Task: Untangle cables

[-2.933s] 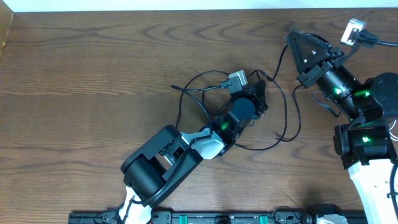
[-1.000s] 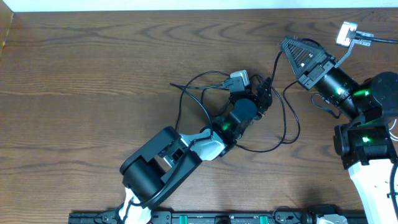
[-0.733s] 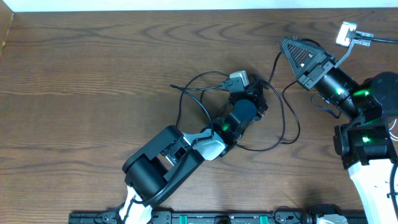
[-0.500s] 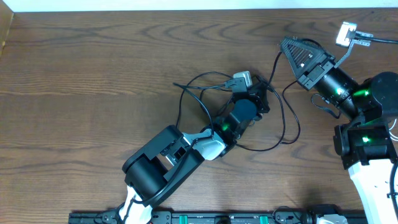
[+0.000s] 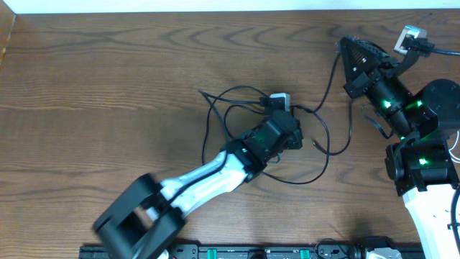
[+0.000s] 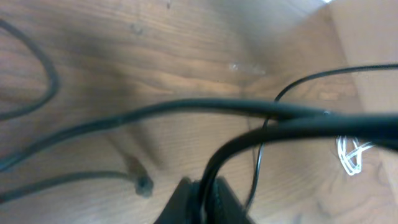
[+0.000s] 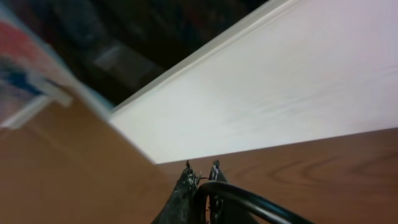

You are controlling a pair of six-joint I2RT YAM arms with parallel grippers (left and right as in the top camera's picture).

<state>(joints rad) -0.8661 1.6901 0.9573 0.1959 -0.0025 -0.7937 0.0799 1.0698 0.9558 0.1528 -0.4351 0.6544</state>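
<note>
1. The thin black rubbery cables lie in a loose knot of overlapping loops near the middle of the brown wood-grained table. One strand runs up and to the right from the knot.
2. The left gripper sits at the knot, clenched on one black cord. In the left wrist view the cord rises from between the dark fingers and arcs off to the right, crossing over a second strand.
3. The right gripper is at the far right of the table, near its back edge, pinched shut partway along that outgoing strand. A smooth black curve leaves its fingertips.
4. As I read it, the two holds are set apart so that one arm anchors the knot while the other draws a single cord out of it.
5. The cords look slick, round and limp. They sag into curves where slack and straighten only between the two grips.
6. A pale thin squiggle at the right of the left wrist view may be the white cord, but the blur leaves that unsure.
</note>
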